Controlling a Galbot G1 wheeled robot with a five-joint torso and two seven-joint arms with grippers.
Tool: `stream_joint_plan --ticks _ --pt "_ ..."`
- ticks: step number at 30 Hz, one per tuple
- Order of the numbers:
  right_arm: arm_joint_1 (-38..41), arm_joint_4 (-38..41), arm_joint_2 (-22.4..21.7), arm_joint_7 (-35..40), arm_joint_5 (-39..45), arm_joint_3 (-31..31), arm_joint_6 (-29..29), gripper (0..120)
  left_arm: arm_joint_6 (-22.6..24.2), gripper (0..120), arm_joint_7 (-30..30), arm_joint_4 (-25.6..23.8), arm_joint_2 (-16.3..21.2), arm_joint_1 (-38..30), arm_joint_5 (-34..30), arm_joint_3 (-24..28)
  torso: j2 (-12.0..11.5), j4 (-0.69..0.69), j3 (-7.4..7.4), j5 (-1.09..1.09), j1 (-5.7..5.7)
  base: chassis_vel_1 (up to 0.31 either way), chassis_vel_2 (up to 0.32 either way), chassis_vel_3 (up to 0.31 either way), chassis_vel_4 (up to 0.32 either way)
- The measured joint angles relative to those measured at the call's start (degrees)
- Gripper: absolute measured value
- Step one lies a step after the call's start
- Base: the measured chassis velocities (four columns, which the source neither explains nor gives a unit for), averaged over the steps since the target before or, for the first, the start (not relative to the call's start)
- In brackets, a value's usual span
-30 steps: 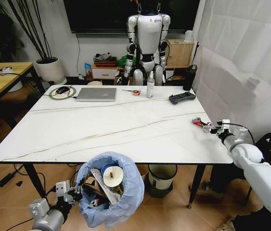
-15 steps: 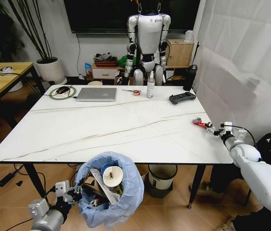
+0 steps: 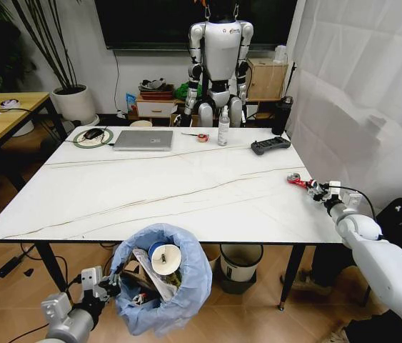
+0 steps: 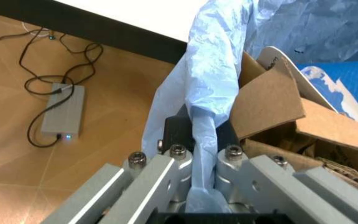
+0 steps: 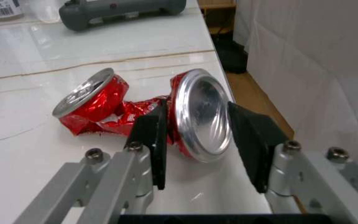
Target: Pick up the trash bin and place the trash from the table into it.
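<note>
The trash bin [image 3: 161, 289], lined with a puffy light-blue bag [image 4: 210, 88], hangs below the front edge of the table [image 3: 151, 193]. My left gripper [image 3: 105, 287] is shut on the bag's rim, pinching the plastic between its fingers [image 4: 166, 175]. Brown cardboard [image 4: 272, 102] and a blue paper cup [image 3: 163, 259] lie inside the bin. A crushed red can [image 3: 295, 179] lies near the table's right edge. My right gripper [image 3: 315, 188] is closing on the can's silver end [image 5: 204, 119], one finger on each side. The rest of the can [image 5: 98, 105] rests on the marble.
A silver laptop [image 3: 142, 139], a spray bottle [image 3: 223, 127] and a black controller [image 3: 270, 145] sit along the table's far side. A second bin [image 3: 240, 264] stands under the table. A white curtain [image 3: 365, 93] hangs close on the right. A wooden desk [image 3: 1, 118] stands at the left.
My right gripper has shifted slightly and begun closing on the red can. The left arm and bin have barely moved.
</note>
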Motion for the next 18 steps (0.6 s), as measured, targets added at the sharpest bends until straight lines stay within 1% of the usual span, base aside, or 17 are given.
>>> stream_joint_plan --ticks 1,3,4,7,9,11,12,13,15,16,17,18 --pt "0.0 0.1 0.1 0.0 0.0 -0.1 0.0 28 0.0 0 0.0 0.1 0.1 -0.2 -0.1 0.0 0.0 0.0 0.0 0.0 0.0 0.0 0.0 0.0 0.0" --pt "0.0 0.2 0.1 0.0 0.0 -0.1 0.0 26 0.0 0 0.0 0.2 0.1 -0.2 -0.1 0.0 0.0 0.0 0.0 0.01 0.0 0.0 0.0 0.0 0.0" --pt "-0.1 0.5 0.1 0.0 0.0 -0.2 -0.1 20 0.0 0 0.0 0.2 0.1 -0.3 -0.2 0.0 0.0 0.0 0.0 0.0 0.0 0.0 0.0 0.0 0.0" --pt "-0.5 1.5 0.1 0.0 0.0 -0.4 -0.3 11 0.0 0 0.0 0.4 0.2 -0.6 -0.3 0.0 0.0 -0.01 0.0 0.01 0.0 0.0 0.0 0.0 0.0" --pt "-1.4 3.8 0.1 0.0 0.2 -0.4 -0.6 4 0.0 0 -0.1 0.6 0.2 -0.9 -0.5 0.1 0.0 -0.01 0.0 -0.01 0.0 0.0 0.0 0.0 0.0" --pt "-1.9 5.0 -0.1 0.0 0.5 -0.4 -0.7 2 0.0 0 -0.1 0.7 0.2 -0.9 -0.5 0.1 0.0 0.0 0.01 0.01 0.0 0.0 0.0 0.0 0.0" --pt "-2.9 7.6 -0.4 0.0 1.5 -0.4 -1.0 0 0.0 0 -0.1 0.8 0.3 -1.0 -0.6 0.1 0.0 0.0 0.02 0.04 0.01 0.0 0.0 0.0 0.0" --pt "-4.7 12.7 -1.3 0.0 3.8 -0.4 -1.4 0 0.0 0 -0.1 0.8 0.4 -1.1 -0.7 0.1 0.0 0.0 0.02 0.05 0.01 0.0 0.0 0.0 0.0" --pt "-7.3 20.0 -2.8 -0.1 7.3 -0.5 -1.7 0 0.0 0 -0.1 0.9 0.4 -1.1 -0.7 0.2 0.0 0.0 0.01 -0.06 0.01 0.0 0.0 0.0 0.0" --pt "-8.9 24.6 -3.8 -0.3 9.1 -0.9 -1.9 0 0.0 0 -0.1 0.9 0.4 -1.1 -0.8 0.3 0.0 -0.01 0.01 -0.02 0.01 0.0 0.0 0.0 0.0" --pt "-10.0 27.7 -4.4 -0.3 10.1 -1.2 -2.1 0 0.1 0 -0.1 1.0 0.4 -1.1 -0.8 0.3 0.0 0.01 0.01 0.03 0.01 0.0 0.0 0.0 0.0" --pt "-10.0 27.7 -4.4 -0.3 10.1 -1.2 -2.1 0 0.1 0 -0.1 1.0 0.4 -1.1 -0.8 0.3 0.0 0.01 0.01 0.03 0.01 0.0 0.0 0.0 0.0"
